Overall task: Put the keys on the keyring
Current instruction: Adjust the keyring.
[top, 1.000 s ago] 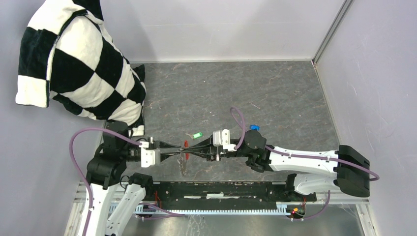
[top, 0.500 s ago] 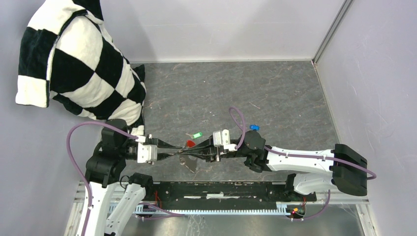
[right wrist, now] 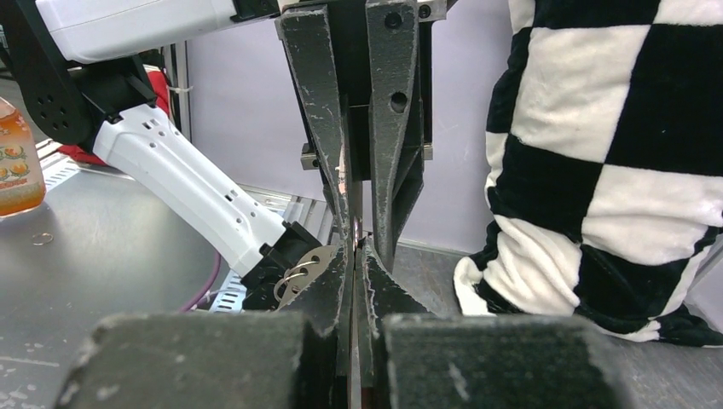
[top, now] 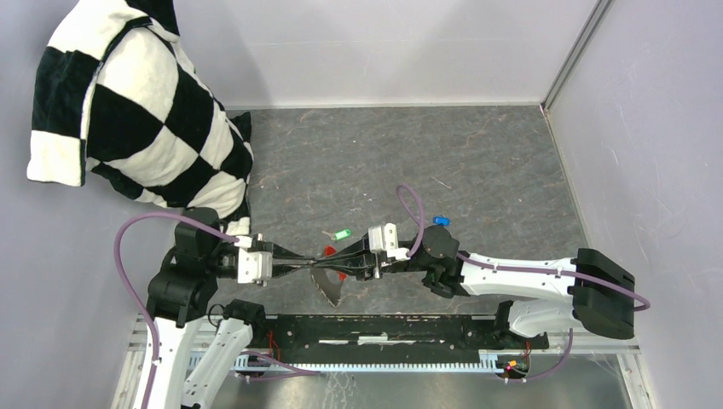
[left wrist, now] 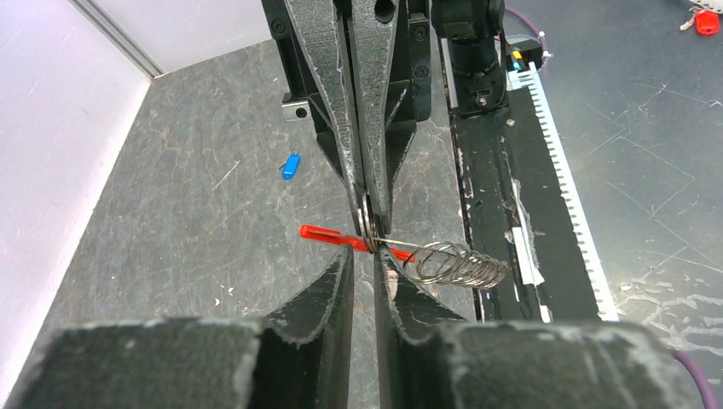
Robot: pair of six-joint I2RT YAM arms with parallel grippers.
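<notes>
A black-and-white checkered cushion [top: 136, 111] leans in the far left corner of the dark grey bench [top: 477, 162]. In front of it the left arm reaches rightward. The left fingers [left wrist: 349, 266] stand almost together with a slim gap, their tips at the keyring [left wrist: 368, 239]; I cannot tell whether they pinch it. The keyring is held off the bench in the near middle, between the two arms' tips. Its thin metal ring stands upright, its red tag [left wrist: 326, 233] sticks out toward the far side, and its grey coiled strap [left wrist: 456, 266] sticks out toward the near edge. Just beyond it the green key [top: 343, 233] lies on the bench, apart from the ring. The right fingers [right wrist: 354, 264], coming in from the right, are clenched on the metal ring, tip to tip with the left ones. Farther right the blue key [top: 441, 220] lies on the bench beside the right wrist, well apart from the keyring.
</notes>
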